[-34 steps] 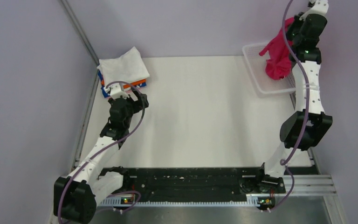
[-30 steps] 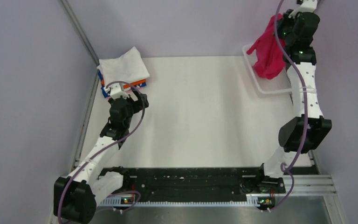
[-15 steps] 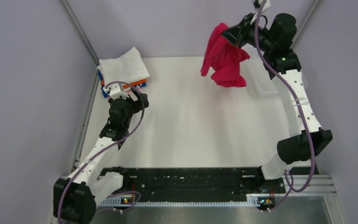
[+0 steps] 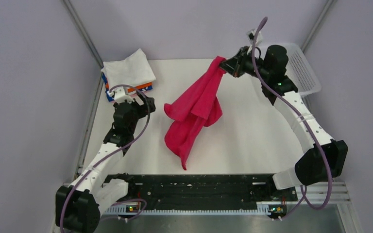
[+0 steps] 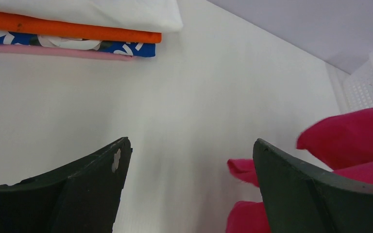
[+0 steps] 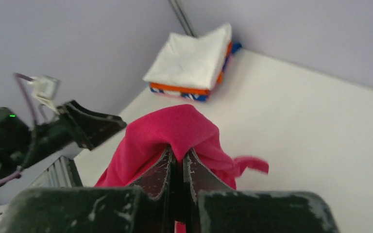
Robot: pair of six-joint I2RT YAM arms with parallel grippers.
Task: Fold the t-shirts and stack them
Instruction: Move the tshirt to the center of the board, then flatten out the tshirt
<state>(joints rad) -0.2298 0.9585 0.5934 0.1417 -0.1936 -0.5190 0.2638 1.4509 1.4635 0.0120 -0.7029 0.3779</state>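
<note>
Crimson t-shirt (image 4: 194,106) dangling from clamped right end effector (image 4: 225,65).

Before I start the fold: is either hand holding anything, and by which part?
Right hand pinches the crimson-pink cloth t-shirt by a bunched fold at one end; left hand holds nothing.

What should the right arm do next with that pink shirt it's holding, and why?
Probably lower the crimson shirt onto the middle of the table and lay it out. The right gripper is shut on a bunched fold of it, and it hangs crumpled, not yet folded. The left gripper stands open and empty near the folded stack, free to help spread it.
</note>
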